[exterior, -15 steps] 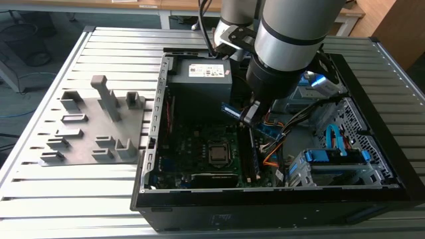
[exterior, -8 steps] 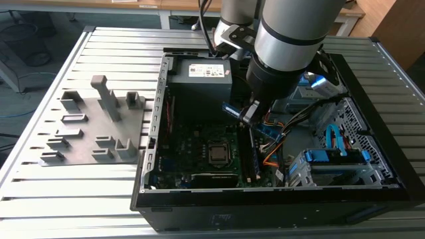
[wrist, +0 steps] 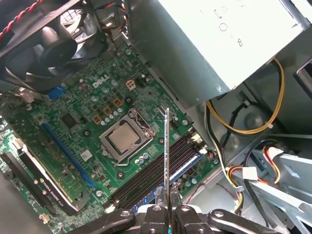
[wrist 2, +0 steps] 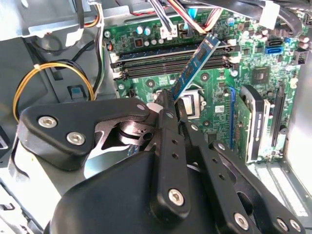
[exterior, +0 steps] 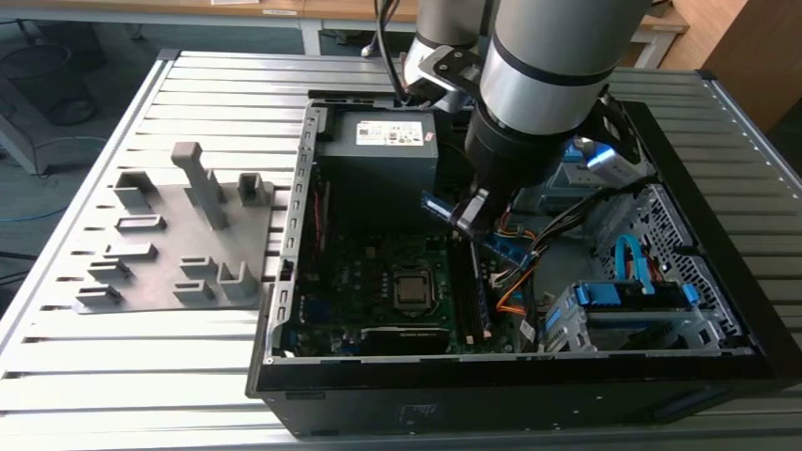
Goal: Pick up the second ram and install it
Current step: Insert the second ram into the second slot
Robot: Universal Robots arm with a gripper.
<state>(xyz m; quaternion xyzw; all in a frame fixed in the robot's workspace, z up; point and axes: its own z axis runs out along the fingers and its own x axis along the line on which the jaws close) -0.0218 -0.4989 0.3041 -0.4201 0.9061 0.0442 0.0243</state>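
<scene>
The second ram (exterior: 499,246), a thin bluish board with black chips, hangs tilted inside the open computer case, above the motherboard. My gripper (exterior: 470,214) is shut on the middle of it. In the second wrist view the ram (wrist 2: 197,63) slants up from the gripper (wrist 2: 170,100) over the row of dark memory slots (wrist 2: 165,61). The first wrist view shows the ram (wrist: 166,156) edge-on, rising from the gripper (wrist: 167,207), with the memory slots (wrist: 156,173) below and at an angle to it. The stick is clear of the slots.
The case (exterior: 285,282) lies open on a slatted metal table. Inside are a grey power supply (exterior: 382,141), the processor socket (exterior: 411,287), loose cables (exterior: 527,282) and a blue drive cage (exterior: 626,301). A grey holder tray (exterior: 163,235) lies at the exterior view's left.
</scene>
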